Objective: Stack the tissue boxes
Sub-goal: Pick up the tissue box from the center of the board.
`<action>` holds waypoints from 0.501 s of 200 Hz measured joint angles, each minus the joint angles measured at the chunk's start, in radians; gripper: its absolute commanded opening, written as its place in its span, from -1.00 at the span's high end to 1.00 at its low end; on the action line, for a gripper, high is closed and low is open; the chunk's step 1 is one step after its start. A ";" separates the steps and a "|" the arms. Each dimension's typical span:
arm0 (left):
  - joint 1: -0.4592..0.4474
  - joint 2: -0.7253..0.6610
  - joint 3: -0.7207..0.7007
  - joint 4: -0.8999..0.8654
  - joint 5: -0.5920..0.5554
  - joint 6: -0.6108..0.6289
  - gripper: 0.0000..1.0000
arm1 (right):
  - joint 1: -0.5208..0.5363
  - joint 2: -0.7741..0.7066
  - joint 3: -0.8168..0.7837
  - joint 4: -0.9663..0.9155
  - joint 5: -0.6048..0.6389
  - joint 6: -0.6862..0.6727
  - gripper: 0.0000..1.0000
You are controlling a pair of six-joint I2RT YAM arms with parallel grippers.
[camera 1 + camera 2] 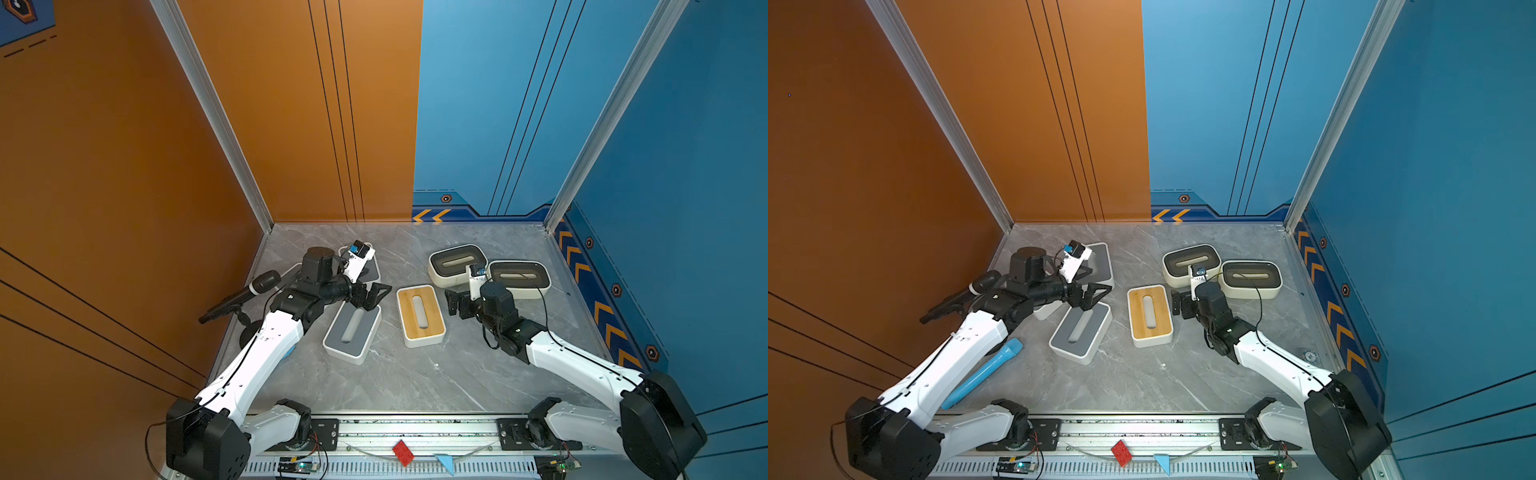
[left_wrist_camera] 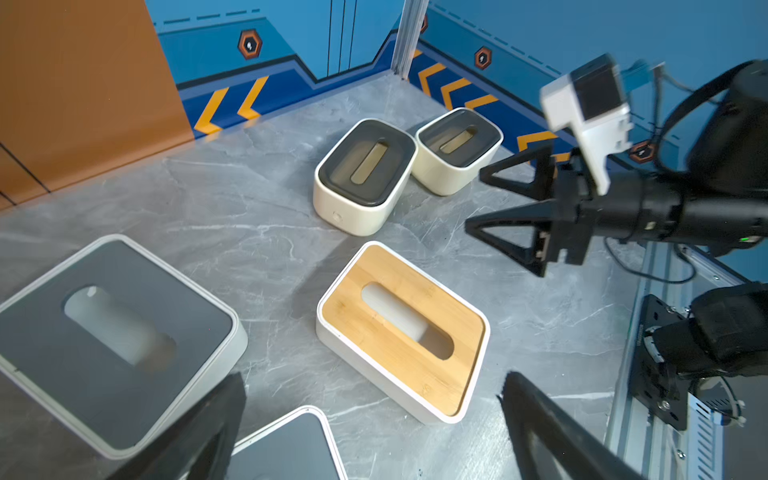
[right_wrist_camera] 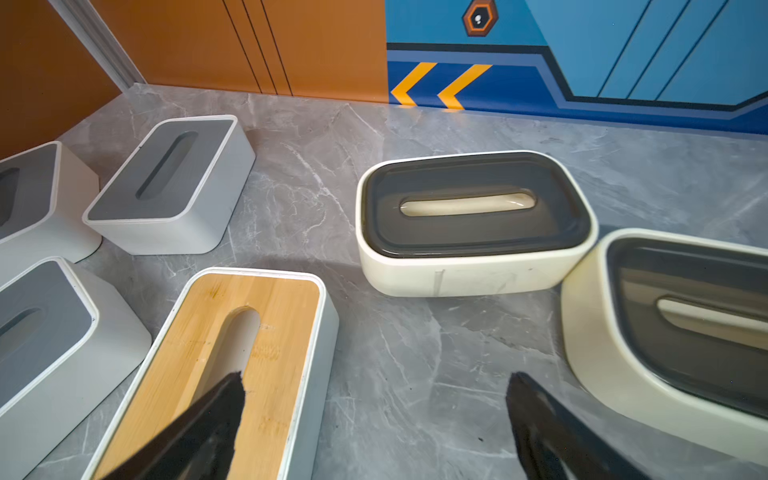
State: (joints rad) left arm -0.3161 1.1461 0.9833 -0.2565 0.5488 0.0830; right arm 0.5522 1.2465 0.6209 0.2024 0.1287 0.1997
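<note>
Hovering empty with jaws spread wide, the right gripper (image 1: 452, 305) sits just beside the bamboo-topped tissue box (image 1: 420, 316). The left gripper (image 1: 379, 296), likewise wide and empty, hangs near its opposite side. Grey-topped tissue boxes (image 1: 352, 330) lie beyond that side, cream tissue boxes (image 1: 457, 264) past its far end. The boxes appear rigid, light and smooth: grip across the short width, mid-length.

Bright, even light is falling from above, laying a soft shadow beside the bamboo box (image 2: 399, 332). The fingers (image 3: 199, 432) nearest the wrist lenses are blurring; the orange wall (image 1: 374, 50) is glowing at upper centre.
</note>
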 measured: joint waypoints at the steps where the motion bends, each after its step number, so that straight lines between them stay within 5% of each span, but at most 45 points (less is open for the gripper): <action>1: 0.001 -0.003 0.000 0.001 0.002 0.001 -0.95 | 0.000 0.005 0.002 0.000 -0.002 0.000 -0.99; 100: 0.035 -0.055 -0.020 0.029 0.093 0.045 -0.95 | 0.120 0.236 0.140 -0.069 -0.042 -0.105 -0.99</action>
State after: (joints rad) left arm -0.2813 1.0908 0.9630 -0.2279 0.6415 0.1284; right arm 0.6724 1.4826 0.7612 0.1337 0.0872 0.0944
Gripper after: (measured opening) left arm 0.977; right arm 0.998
